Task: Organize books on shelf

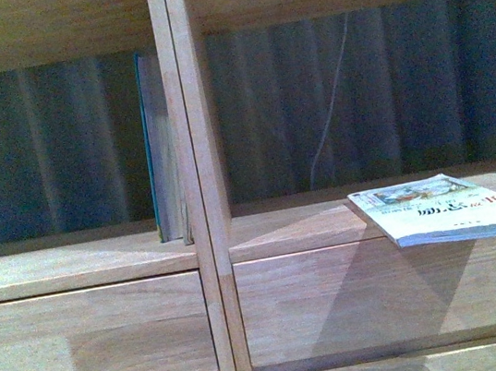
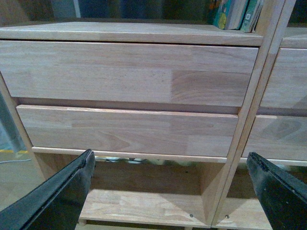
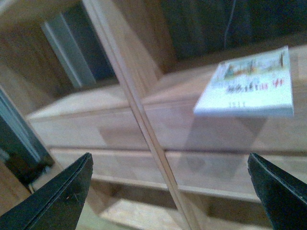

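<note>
Hovering open and empty, the right gripper [image 3: 170, 155] is facing the white paperback [image 3: 247, 84]. It is lying flat ahead of its jaws, overhanging the shelf [image 1: 82, 264] edge, probably making a pinch easy. The left gripper [image 2: 170, 155] is gaping empty before the drawers [image 2: 129, 72], with the teal book [image 1: 159, 152] standing propped upright beyond its jaws.

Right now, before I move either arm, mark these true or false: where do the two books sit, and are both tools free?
1. The white paperback lies flat in the right bay, overhanging the front edge of the shelf. True.
2. The teal book lies flat as well. False: it stands upright in the left bay, against the central divider.
3. The left tool grips a book. False: it is open and empty, facing the drawer fronts.
4. The right tool is open and empty. True.
</note>
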Controlling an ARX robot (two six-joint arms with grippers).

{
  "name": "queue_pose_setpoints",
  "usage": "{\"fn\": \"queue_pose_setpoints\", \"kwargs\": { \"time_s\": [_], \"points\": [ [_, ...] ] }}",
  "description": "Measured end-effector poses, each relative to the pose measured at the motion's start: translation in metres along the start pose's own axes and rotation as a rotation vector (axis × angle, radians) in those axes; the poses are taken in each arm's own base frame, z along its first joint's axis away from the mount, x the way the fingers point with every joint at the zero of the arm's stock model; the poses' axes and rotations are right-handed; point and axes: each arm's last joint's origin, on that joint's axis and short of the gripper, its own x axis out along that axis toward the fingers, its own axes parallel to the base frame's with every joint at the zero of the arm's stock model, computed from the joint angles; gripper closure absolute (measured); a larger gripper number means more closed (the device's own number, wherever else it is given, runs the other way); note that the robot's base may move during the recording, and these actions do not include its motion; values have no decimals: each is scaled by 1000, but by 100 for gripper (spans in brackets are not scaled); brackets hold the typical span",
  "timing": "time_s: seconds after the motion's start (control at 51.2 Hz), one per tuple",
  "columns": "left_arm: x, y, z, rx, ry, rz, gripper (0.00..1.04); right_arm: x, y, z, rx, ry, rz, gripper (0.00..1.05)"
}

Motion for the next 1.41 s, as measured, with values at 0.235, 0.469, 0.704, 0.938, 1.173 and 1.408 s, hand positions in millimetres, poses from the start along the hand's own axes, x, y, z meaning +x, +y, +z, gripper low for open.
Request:
{"fn": "queue_pose_setpoints", "kwargs": {
  "time_s": [0.235, 0.469, 0.704, 0.938, 1.173, 1.408],
  "points": [
    [0, 0, 0, 0, 0, 0, 7, 81, -35, 5, 493, 16, -210, 7],
    [0, 0, 0, 0, 0, 0, 7, 119, -50, -43, 730, 76, -304, 7],
    [0, 0, 0, 0, 0, 0, 7, 161, -51, -54, 777, 67, -306, 7],
    [0, 0, 0, 0, 0, 0, 7, 208, -64, -51, 801, 38, -350, 7],
    [0, 0, 0, 0, 0, 0, 7, 238, -84, -42, 798, 0, -402, 7],
    [0, 0, 0, 0, 0, 0, 7, 243, -88, -30, 760, -11, -442, 30]
  ]
}}
